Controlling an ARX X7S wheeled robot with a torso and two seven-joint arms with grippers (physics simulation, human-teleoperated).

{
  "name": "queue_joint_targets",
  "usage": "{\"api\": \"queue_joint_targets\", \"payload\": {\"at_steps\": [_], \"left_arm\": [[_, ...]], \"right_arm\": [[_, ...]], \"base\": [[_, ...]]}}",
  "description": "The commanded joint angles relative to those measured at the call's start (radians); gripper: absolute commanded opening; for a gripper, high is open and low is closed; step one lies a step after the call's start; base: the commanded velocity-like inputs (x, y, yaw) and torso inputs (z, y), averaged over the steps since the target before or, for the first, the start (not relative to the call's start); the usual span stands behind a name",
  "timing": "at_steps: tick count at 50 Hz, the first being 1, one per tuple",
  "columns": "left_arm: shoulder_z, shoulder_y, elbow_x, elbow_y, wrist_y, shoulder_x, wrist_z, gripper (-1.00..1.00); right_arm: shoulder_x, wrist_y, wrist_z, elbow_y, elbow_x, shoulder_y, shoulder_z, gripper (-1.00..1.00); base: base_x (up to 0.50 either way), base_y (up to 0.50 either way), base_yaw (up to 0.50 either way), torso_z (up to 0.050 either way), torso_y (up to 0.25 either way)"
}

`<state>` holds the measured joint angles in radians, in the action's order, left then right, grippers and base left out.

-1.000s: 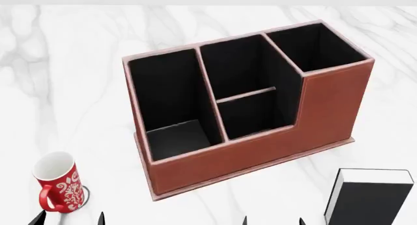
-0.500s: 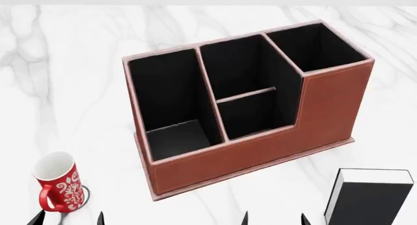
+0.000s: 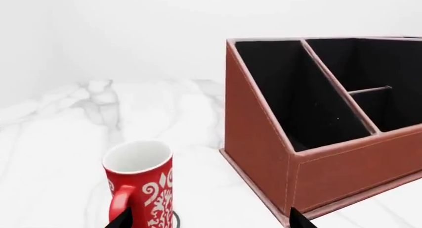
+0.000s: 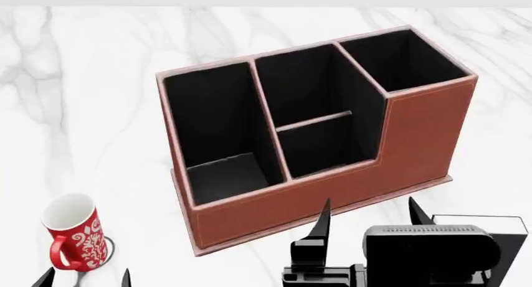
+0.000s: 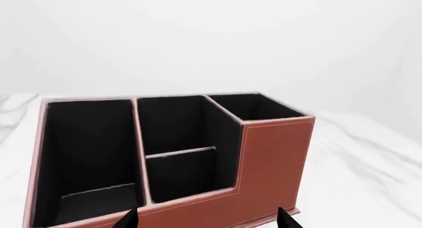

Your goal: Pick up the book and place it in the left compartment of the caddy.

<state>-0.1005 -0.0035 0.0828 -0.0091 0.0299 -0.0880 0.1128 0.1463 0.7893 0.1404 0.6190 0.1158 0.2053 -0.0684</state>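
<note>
The reddish-brown caddy stands mid-table, its wide left compartment black-lined and empty. The black book stands at the front right, mostly hidden behind my right arm; only its white page edge shows clearly. My right gripper is open, raised in front of the caddy's front wall and just left of the book, with nothing between its fingers. In the right wrist view the gripper faces the caddy; the book is out of that view. My left gripper is open by the table's front edge.
A red patterned mug stands at the front left on the white marble table, just ahead of my left gripper. In the left wrist view the mug is left of the caddy's end wall.
My right gripper has risen into the head view and now covers most of the book. The left gripper, mug and caddy have not moved.
</note>
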Motion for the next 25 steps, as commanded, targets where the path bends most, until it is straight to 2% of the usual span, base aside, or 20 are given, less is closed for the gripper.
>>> {"api": "queue_joint_targets", "payload": {"at_steps": [1, 16, 25], "left_arm": [[-0.015, -0.003, 0.012, -0.004, 0.005, -0.013, 0.016, 1.0], [-0.033, -0.003, 0.025, -0.003, 0.009, -0.027, 0.032, 1.0], [-0.042, -0.004, 0.032, -0.001, 0.01, -0.035, 0.039, 1.0]], "right_arm": [[0.02, 0.103, 0.022, 0.052, -0.005, 0.052, -0.023, 1.0], [0.021, 0.105, 0.011, 0.051, 0.032, 0.055, -0.004, 1.0], [0.03, 0.104, 0.014, 0.046, 0.032, 0.058, -0.018, 1.0]], "base": [[0.0, 0.0, 0.0, 0.0, 0.0], [0.0, 0.0, 0.0, 0.0, 0.0], [0.0, -0.44, 0.0, 0.0, 0.0]]}}
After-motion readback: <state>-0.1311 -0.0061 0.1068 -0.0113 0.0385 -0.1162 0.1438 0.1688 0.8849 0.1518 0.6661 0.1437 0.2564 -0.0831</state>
